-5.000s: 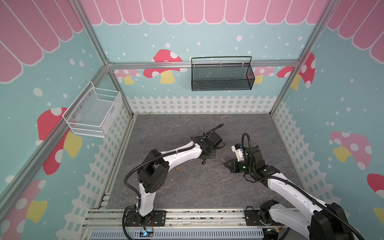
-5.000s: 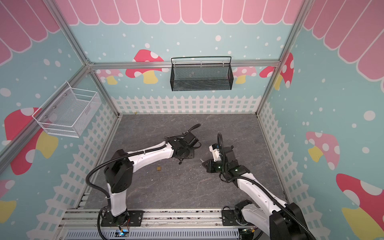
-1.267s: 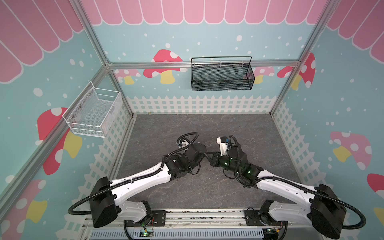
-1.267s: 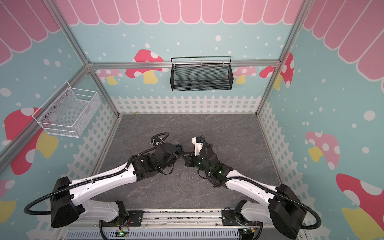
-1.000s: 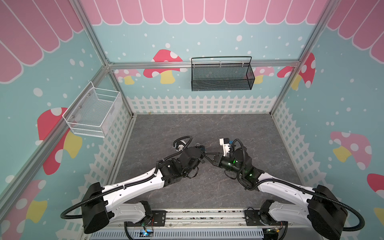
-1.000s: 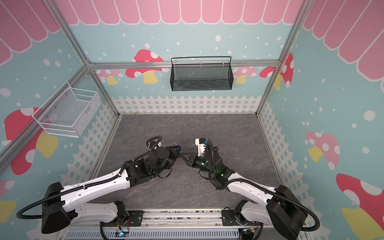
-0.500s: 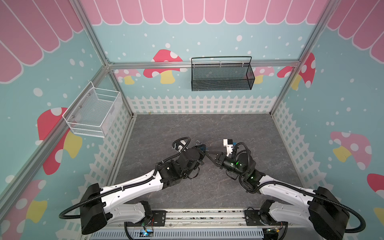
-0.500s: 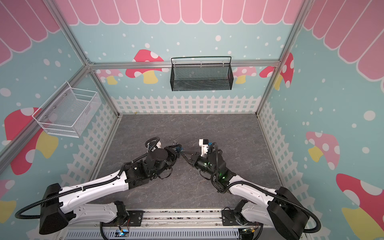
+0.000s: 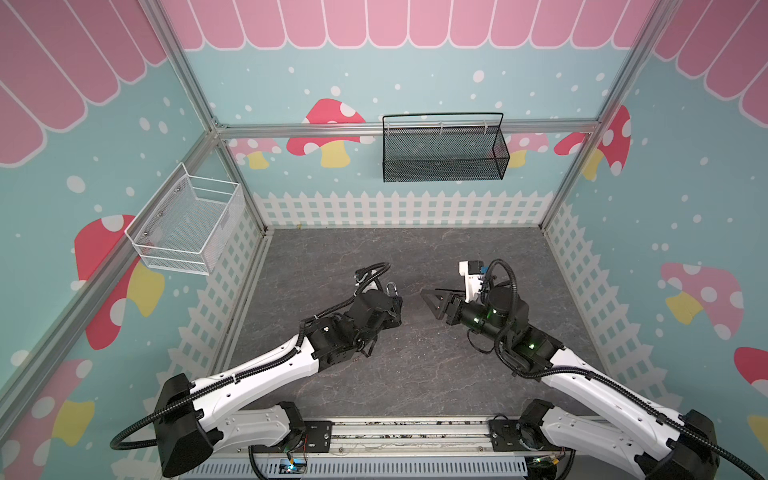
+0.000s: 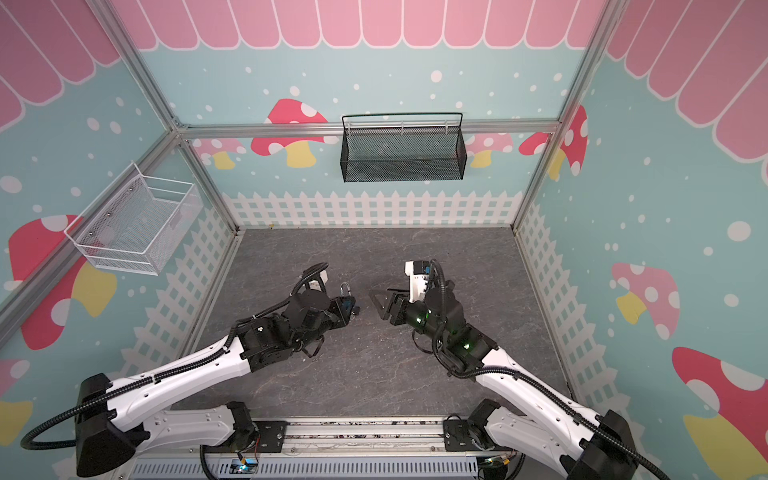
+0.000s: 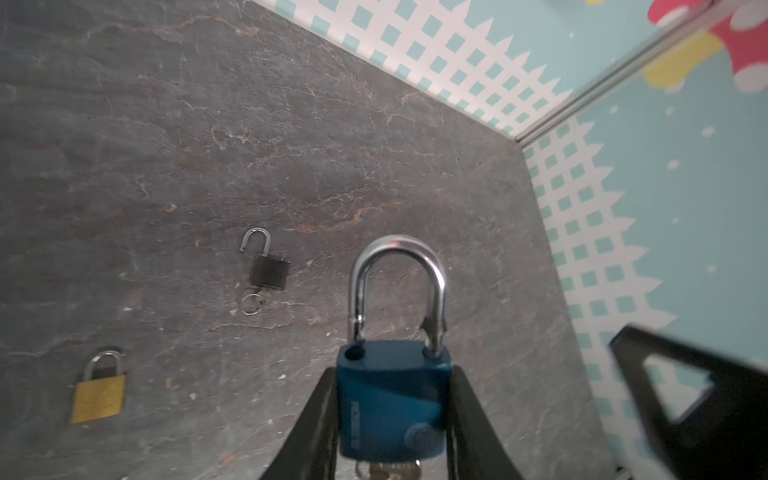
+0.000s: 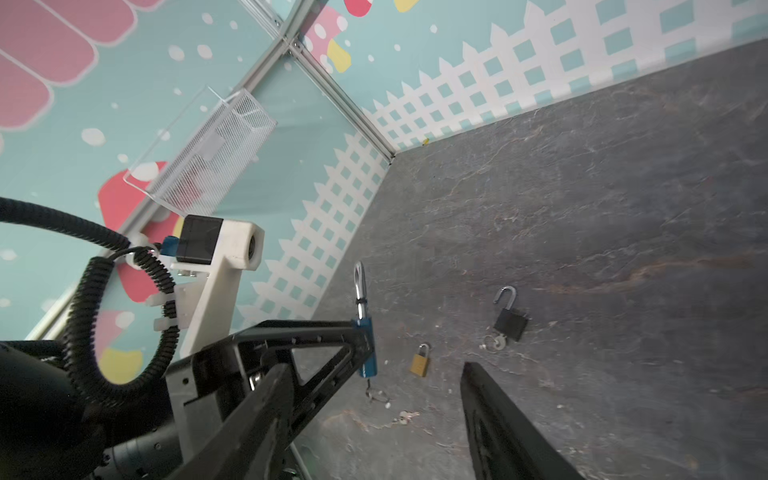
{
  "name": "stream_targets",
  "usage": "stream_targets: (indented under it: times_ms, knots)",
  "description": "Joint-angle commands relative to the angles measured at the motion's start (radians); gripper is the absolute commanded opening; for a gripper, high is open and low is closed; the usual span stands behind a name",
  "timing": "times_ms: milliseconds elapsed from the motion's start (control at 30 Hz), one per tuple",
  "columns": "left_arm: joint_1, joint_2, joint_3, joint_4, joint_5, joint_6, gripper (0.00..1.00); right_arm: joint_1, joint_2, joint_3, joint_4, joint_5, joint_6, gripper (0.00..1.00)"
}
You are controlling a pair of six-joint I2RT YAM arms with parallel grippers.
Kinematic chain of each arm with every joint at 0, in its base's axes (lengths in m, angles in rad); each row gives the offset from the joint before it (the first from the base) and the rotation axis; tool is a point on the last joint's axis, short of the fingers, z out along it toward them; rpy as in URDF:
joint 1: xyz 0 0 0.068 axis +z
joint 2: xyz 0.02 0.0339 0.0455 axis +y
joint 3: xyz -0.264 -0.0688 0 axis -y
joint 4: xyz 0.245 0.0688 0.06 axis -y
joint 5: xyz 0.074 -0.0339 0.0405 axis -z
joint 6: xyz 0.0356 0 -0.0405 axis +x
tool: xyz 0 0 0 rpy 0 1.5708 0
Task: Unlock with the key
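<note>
Three padlocks total: left tool (image 11: 392, 374) grips the blue padlock (image 11: 392, 403), right tool (image 9: 432, 297) hangs open. The black padlock (image 11: 270, 270) and brass padlock (image 11: 99, 397) only show in wrist views.

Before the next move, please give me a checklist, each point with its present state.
1. The blue padlock sits in the left gripper: ok.
2. Its shackle is open, one leg out of the body: ok.
3. The key is under its body: ok.
4. The right gripper has fingers open, apart from the padlock: ok.
5. The black padlock lies open on the floor: ok.
6. The brass padlock is open: not ok, shackle shut.
</note>
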Motion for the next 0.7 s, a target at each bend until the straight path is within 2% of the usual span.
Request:
stream_targets:
  times_ms: [0,100,233,300,500,667]
  knots:
    - [-0.001,-0.038,-0.076,0.108,0.011,0.415,0.00,-0.011,0.057,0.111,-0.272,-0.062,-0.183,0.70]
    - [-0.016,-0.068,-0.183,0.299,0.072,0.571,0.00,-0.010,0.126,0.217,-0.385,-0.030,-0.256,0.72]
    - [-0.026,-0.084,-0.263,0.476,0.116,0.680,0.00,-0.010,0.219,0.326,-0.479,-0.038,-0.325,0.74]
    - [-0.031,-0.073,-0.263,0.497,0.142,0.713,0.00,-0.011,0.269,0.373,-0.511,-0.047,-0.356,0.75]
    - [-0.050,-0.031,-0.223,0.485,0.121,0.748,0.00,-0.009,0.373,0.478,-0.600,0.005,-0.417,0.76]
    - [-0.060,-0.017,-0.218,0.497,0.121,0.766,0.00,-0.009,0.425,0.526,-0.653,0.080,-0.448,0.77]
